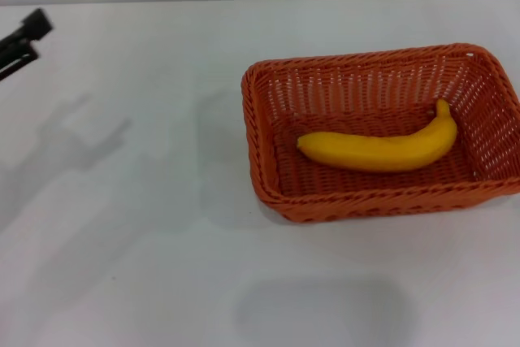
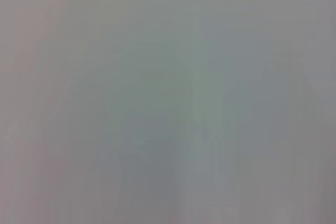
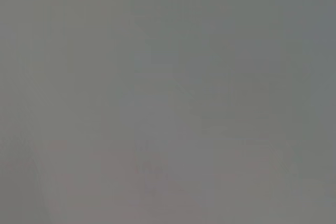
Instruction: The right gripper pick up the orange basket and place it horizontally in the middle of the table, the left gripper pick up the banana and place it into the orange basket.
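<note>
banana [image 1: 382, 149] inside orange basket [image 1: 268, 176] on table [image 1: 146, 241]; left end effector [image 1: 24, 38] far aside, grip unclear

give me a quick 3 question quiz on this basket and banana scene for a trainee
1. True or false: the banana lies on the bare table beside the orange basket.
2. Which gripper shows in the head view? A) the left gripper, at the table's far left edge B) the right gripper C) both
3. Fill in: the basket's long side runs ___ across the head view.

Key
1. False: it lies inside the basket, along its length.
2. A: the right gripper is out of view, and both wrist views show only blank grey.
3. Left to right, with the basket right of the middle.
</note>
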`<state>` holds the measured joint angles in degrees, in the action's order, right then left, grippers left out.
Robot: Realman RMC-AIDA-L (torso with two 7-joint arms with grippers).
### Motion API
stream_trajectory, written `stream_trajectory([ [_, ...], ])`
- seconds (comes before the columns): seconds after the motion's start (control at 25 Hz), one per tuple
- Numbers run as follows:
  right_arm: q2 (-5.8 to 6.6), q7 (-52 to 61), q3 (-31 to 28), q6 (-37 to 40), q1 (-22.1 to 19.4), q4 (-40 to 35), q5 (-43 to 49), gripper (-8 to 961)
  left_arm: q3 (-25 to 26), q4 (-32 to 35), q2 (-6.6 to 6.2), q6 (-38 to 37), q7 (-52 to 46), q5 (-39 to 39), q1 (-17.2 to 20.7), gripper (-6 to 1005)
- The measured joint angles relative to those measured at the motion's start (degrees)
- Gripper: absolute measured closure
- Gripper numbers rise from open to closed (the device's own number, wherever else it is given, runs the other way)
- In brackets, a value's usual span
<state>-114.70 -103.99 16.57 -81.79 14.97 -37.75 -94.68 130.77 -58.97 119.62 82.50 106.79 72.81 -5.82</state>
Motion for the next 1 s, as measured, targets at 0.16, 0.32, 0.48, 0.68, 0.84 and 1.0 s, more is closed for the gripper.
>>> stream_trajectory([
  [0.16, -0.06, -1.7, -2.4, 3.7, 0.3, 2.1, -0.4, 305, 4.1, 5.5, 0.05, 1.6, 4.6, -2.3, 0.6, 109],
  [0.32, -0.1, -8.7, -3.5, 2.9, 0.3, 4.8, -3.1, 305, 7.6, 11.5, 0.16, 1.5, 10.4, -5.9, 1.2, 109],
  [0.48, -0.16, -15.1, -3.6, 1.4, 0.0, 8.4, -5.9, 305, 9.6, 16.1, 0.18, 1.8, 15.8, -10.9, 2.1, 109],
  [0.68, -0.18, -19.7, -3.8, -1.8, 0.3, 10.1, -6.4, 305, 9.7, 18.5, 0.18, 2.2, 18.5, -15.0, 3.1, 109],
  [0.84, -0.18, -21.2, -3.8, -2.2, 0.4, 10.1, -6.5, 305, 9.7, 21.3, 0.1, 2.0, 21.0, -17.8, 2.7, 109],
  [1.0, -0.18, -23.2, -3.9, -2.1, 0.4, 10.5, -6.7, 305, 9.7, 22.1, 0.05, 1.9, 21.5, -19.0, 2.4, 109],
])
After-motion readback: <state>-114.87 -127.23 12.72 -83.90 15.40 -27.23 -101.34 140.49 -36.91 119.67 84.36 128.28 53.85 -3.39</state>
